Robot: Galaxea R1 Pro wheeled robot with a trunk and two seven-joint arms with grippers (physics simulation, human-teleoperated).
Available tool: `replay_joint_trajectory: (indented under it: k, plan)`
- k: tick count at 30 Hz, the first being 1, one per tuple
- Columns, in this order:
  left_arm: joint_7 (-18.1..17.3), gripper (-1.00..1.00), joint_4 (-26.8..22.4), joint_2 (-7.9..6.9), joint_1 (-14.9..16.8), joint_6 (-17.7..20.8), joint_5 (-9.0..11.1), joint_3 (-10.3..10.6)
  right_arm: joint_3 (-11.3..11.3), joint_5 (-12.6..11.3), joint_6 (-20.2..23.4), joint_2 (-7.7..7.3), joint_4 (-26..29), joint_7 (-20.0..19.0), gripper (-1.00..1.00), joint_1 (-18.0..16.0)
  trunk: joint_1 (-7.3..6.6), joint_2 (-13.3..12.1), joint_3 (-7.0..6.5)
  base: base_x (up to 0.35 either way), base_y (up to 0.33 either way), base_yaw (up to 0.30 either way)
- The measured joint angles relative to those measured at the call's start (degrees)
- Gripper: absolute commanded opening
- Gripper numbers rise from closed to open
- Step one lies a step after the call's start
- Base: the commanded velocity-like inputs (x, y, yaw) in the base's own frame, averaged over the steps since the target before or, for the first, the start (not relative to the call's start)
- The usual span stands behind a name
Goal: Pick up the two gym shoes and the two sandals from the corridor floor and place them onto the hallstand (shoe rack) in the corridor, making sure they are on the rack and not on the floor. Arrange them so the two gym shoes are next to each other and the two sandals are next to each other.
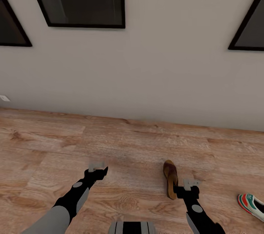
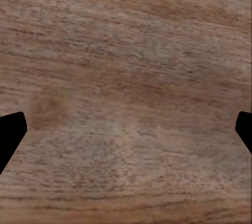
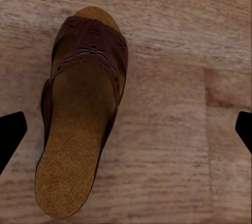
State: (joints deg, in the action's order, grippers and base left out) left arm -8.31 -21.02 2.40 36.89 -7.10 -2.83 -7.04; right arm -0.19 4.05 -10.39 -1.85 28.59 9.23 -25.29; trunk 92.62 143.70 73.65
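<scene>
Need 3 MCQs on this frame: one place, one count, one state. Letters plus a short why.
1. Where does the sandal lie?
A. on the floor beside the right gripper
B. on a shelf
C. in the left gripper

2. How many gym shoes show in the head view?
A. none
B. one
C. three

3. How do the right gripper's fingers stand?
A. shut on the sandal
B. open, apart at both edges of the wrist view
C. shut on nothing

Key: 1 A, it rests on the planks by that gripper. 2 B, one gym shoe at the right edge. 3 B, the sandal lies free between the fingers.
</scene>
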Motion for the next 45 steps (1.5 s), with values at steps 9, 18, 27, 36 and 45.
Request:
replay_joint_trajectory:
  k: [9, 18, 27, 36, 45]
  plan:
    - [-0.01, 1.00, -0.25, 0.21, 0.00, 0.00, 0.00, 1.15, -1.07, -0.11, 0.16, -0.18, -0.20, 0.13, 1.00, 0.00, 0.23, 0.12, 2.82, 0.000, 0.000, -0.009]
    - [-0.02, 1.00, -0.34, -0.10, 0.01, -0.03, 0.05, 2.66, -3.15, -0.06, 0.02, -0.06, -0.21, 0.16, 1.00, 0.00, 0.46, 0.24, 5.43, 0.000, 0.000, -0.065]
    - [-2.98, 1.00, -2.42, -0.41, -0.45, 0.00, 0.07, 2.74, -3.09, -0.01, -0.01, 0.05, -0.36, 0.16, 1.00, 0.00, 0.46, 0.25, 5.50, 0.000, 0.000, -0.007]
    - [-5.40, 1.00, -3.26, -0.56, -0.54, 0.13, 0.26, 2.45, -3.08, 0.00, -0.02, 0.09, -0.41, 0.16, 1.00, 0.00, 0.46, 0.25, 5.50, 0.001, 0.001, 0.000]
    - [-5.58, 1.00, -3.40, -0.48, -0.52, -0.10, 0.29, 2.44, -3.07, 0.00, -0.02, 0.14, -0.42, 0.16, 1.00, 0.01, 0.45, 0.25, 5.50, 0.060, 0.135, -0.128]
